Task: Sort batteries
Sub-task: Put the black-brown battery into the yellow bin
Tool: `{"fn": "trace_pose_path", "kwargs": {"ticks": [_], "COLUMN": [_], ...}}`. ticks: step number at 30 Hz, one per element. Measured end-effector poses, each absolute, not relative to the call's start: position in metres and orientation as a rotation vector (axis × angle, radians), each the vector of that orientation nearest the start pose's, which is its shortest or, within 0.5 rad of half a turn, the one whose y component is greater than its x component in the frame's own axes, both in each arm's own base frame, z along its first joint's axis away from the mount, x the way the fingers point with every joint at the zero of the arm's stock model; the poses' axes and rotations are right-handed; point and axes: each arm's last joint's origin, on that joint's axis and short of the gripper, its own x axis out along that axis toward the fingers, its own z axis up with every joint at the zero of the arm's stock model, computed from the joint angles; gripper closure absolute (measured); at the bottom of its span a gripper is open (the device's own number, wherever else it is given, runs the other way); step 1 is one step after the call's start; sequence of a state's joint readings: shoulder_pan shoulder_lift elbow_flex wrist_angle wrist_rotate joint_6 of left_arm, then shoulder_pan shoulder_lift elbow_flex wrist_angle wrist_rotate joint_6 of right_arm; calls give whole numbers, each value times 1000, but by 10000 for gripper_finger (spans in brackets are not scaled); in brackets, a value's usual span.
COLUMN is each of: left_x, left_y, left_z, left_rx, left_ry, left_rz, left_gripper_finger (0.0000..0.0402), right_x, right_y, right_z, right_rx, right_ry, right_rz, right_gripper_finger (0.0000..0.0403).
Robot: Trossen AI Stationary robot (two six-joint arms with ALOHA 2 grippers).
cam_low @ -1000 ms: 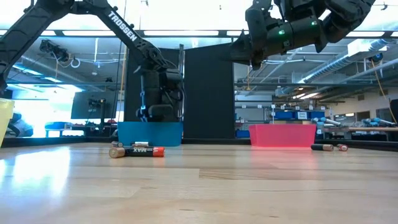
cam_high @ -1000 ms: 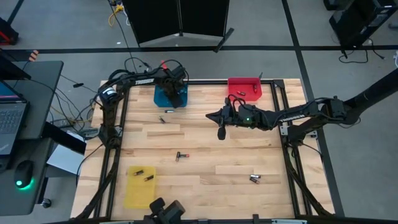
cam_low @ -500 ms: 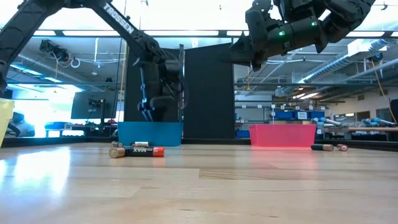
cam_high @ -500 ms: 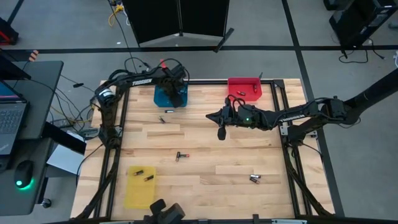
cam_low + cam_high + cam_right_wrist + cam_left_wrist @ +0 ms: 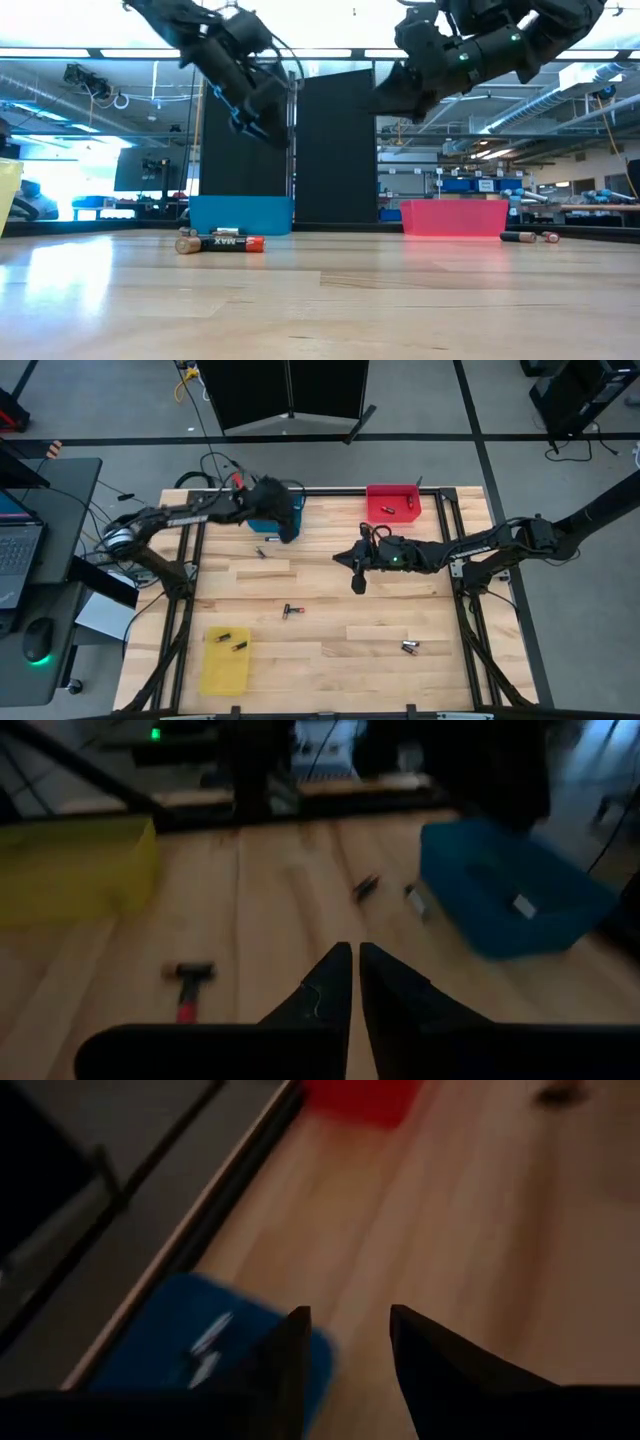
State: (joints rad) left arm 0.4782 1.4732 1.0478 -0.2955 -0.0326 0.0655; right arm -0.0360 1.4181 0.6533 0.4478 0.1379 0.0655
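A wooden table [image 5: 320,600] carries three bins and scattered batteries; a blue bin [image 5: 262,519] and a red bin [image 5: 392,501] sit at the far edge, a yellow bin [image 5: 224,659] at the near left corner; the left gripper [image 5: 285,525] hangs above the blue bin's inner edge, fingers parted with nothing between them; the right gripper [image 5: 358,574] hovers over mid-table, its fingers [image 5: 330,975] a narrow slit apart and holding nothing; batteries lie in all three bins, two of them in the yellow one [image 5: 231,639]; loose cells rest on the wood: two touching batteries left of centre, one of them black-and-red, two just beside the blue bin [image 5: 264,546], and a pair near the right front [image 5: 410,647].
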Motion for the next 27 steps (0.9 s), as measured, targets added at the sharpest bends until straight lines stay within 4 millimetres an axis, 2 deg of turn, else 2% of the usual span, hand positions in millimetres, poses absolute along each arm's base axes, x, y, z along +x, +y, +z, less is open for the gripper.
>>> {"fn": "trace_pose_path", "kwargs": {"ticks": [7,13,20,27], "left_x": [269,265,261,261], "left_y": [86,53,31,28], "left_z": [238,219,210,210], "left_rx": [-84,-64,-44,-42], "left_ry": [456,262,195,188], "left_rz": [339,230,150,137], "left_gripper_finger": [255,255,255,255], "right_x": [283,267,244,222], "right_y": [13,48,90,116], "right_z": [192,176,164,158], "right_rx": [141,234,389,531], "right_ry": [481,678,837,938], "right_rz": [-124,-138,-147,-222], "right_gripper_finger": [367,364,364,364]}}
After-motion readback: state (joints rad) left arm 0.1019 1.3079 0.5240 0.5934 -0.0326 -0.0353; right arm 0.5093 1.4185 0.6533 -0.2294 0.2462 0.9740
